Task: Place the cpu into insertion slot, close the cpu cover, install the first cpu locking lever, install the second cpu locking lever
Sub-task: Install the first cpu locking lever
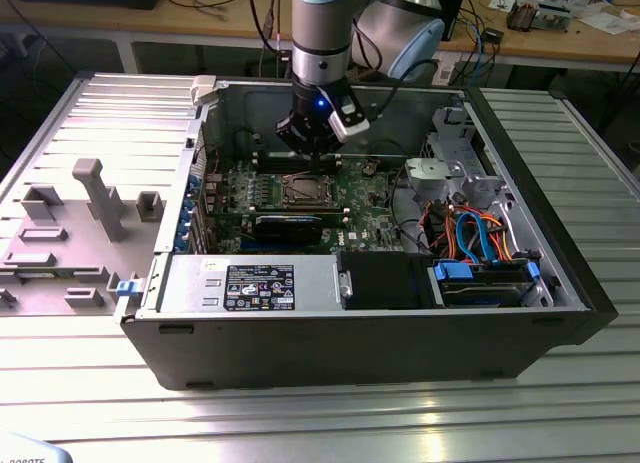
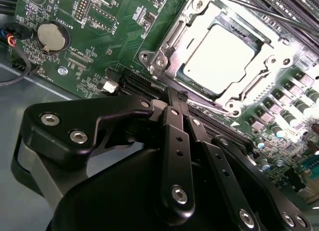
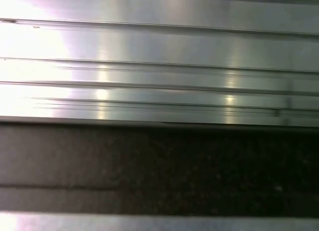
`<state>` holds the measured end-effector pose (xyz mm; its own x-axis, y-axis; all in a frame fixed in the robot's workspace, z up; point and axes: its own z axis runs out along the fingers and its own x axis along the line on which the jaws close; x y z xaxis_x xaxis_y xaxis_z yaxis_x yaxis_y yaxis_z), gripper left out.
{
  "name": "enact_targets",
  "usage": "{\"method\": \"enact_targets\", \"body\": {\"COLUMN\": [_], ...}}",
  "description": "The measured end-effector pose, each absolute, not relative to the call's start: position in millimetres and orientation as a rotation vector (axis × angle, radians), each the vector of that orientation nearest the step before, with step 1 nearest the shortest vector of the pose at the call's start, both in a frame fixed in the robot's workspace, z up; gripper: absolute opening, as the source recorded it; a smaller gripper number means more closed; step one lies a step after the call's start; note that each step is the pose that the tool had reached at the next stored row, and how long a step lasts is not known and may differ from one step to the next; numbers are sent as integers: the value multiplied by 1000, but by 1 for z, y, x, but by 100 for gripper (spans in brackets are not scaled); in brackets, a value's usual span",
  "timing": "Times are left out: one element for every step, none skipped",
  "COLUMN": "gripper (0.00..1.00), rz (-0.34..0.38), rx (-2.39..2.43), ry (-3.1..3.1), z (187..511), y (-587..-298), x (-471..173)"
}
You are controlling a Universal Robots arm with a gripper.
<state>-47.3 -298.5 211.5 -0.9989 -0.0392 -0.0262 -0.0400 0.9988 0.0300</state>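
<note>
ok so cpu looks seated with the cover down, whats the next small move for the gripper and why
Probably ease the gripper toward the socket's edge to catch a locking lever: the cpu sits in the insertion slot under the cpu cover, and the gripper hangs just beside it.

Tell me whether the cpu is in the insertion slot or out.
In. In the second wrist view the cpu lies flat inside the insertion slot, framed by the cpu cover.

I see a ribbed silvery metal desk (image 1: pixel 300 413) carrying the open computer case (image 1: pixel 350 333) in the middle. At the exterior view's left, a grey moulded panel (image 1: pixel 70 233) lies flat just beside the case.
</note>
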Motion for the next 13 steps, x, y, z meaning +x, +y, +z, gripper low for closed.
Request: {"method": "enact_targets", "body": {"gripper": [11,11,11,11,11,11,11,11,11,11,11,11,11], "rz": [47,47,47,47,47,47,47,47,47,47,46,46,46], "rx": [-61,-61,-61,-60,-60,-59,-59,-59,-58,-58,-58,-59,-59], "ry": [3115,3115,3115,3115,3115,3115,3115,3115,3115,3115,3115,3115,3115], "z": [210,209,207,206,206,205,205,205,205,205,205,205,206], "y": [-299,-299,-299,-299,-299,-299,-299,-299,-299,-299,-299,-299,-298], "x": [-47,-46,-46,-46,-46,-46,-45,-45,-45,-45,-45,-45,-45]}}
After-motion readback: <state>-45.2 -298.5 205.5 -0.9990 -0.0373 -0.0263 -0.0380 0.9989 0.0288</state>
